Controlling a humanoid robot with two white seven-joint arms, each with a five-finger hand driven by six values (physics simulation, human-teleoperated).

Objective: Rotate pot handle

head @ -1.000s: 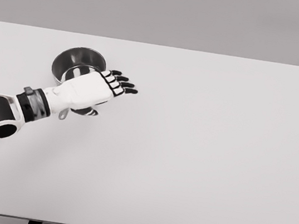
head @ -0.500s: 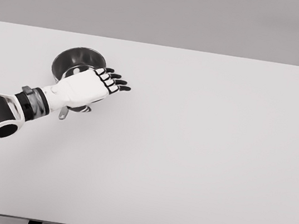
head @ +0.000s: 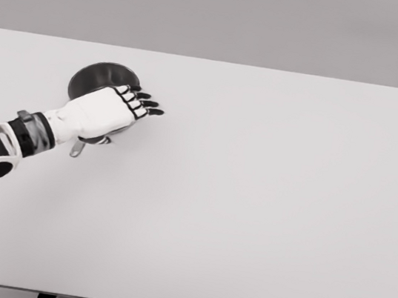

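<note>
- My left hand (head: 107, 111) lies over the near part of the pot (head: 97, 77), back of the hand up, with my arm reaching in from the lower left of the head view.
- The fingers (head: 146, 103) are stretched out flat and close side by side, their dark tips pointing right, past the pot's rim and over the bare desk (head: 266, 204). They wrap around nothing that I can see.
- The pot is a dark metal bowl shape sitting on the far left part of the desk, upright, with its open mouth showing above my knuckles.
- The handle (head: 77, 148) pokes out from under my palm toward the near left; only its short grey end is visible, just below my wrist. The rest is hidden by my hand.
- I cannot tell whether my palm or thumb is touching the handle or the rim, since the contact, if any, is underneath.
- As for progress, I judge the task to be in its working phase: my hand is at the pot and over the handle rather than approaching from afar.
- How far the handle has to turn I cannot say, as the task gives no target direction.
- What seems left: finish sweeping the handle around, then lift my hand clear of the pot.
- My right arm does not appear anywhere in the view.
</note>
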